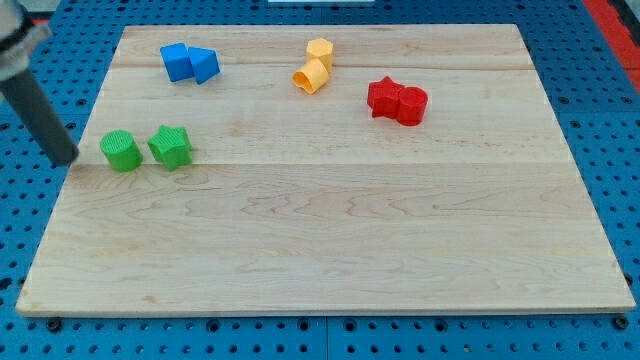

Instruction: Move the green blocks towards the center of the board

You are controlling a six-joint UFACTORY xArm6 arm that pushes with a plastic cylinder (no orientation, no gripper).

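Note:
A green round block (121, 151) and a green star-shaped block (171, 147) sit side by side near the board's left edge, a small gap between them. My tip (68, 159) is at the board's left edge, just to the left of the green round block and apart from it. The dark rod runs up to the view's top left corner.
The wooden board (330, 250) lies on a blue perforated table. Two blue blocks (189, 63) touch at the top left. Two yellow blocks (314, 66) touch at the top middle. Two red blocks (397, 101) touch right of them.

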